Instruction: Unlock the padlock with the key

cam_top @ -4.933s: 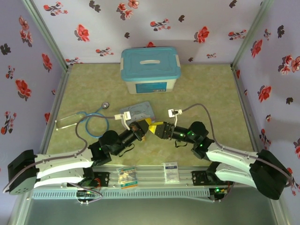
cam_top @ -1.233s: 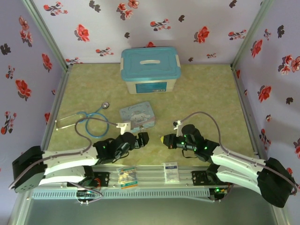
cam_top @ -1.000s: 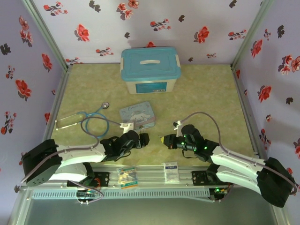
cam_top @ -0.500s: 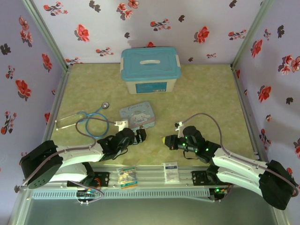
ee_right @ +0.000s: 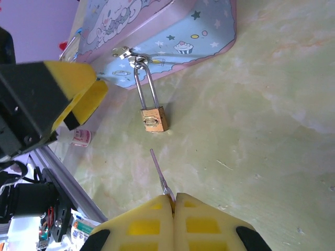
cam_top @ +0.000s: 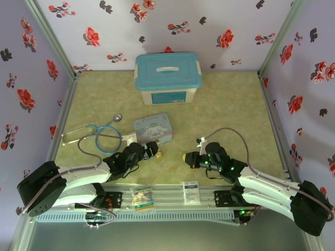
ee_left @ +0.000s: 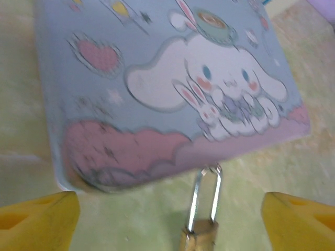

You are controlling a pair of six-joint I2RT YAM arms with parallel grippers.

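Note:
The small brass padlock lies on the green table top, its silver shackle hooked through the latch of the cartoon tin. From above, the padlock sits between my two grippers. My left gripper is open. Its yellow fingertips stand wide on either side of the padlock without touching it. My right gripper is shut on the key. The thin blade points at the padlock's keyhole face from a short way off. The right gripper hovers just right of the padlock.
A blue-lidded storage box stands at the back. A stethoscope lies to the left of the tin. Flowered walls close in three sides.
My left gripper has drawn back a little to the left and down, uncovering the padlock on the table. The right gripper with the key has come down closer to the table.

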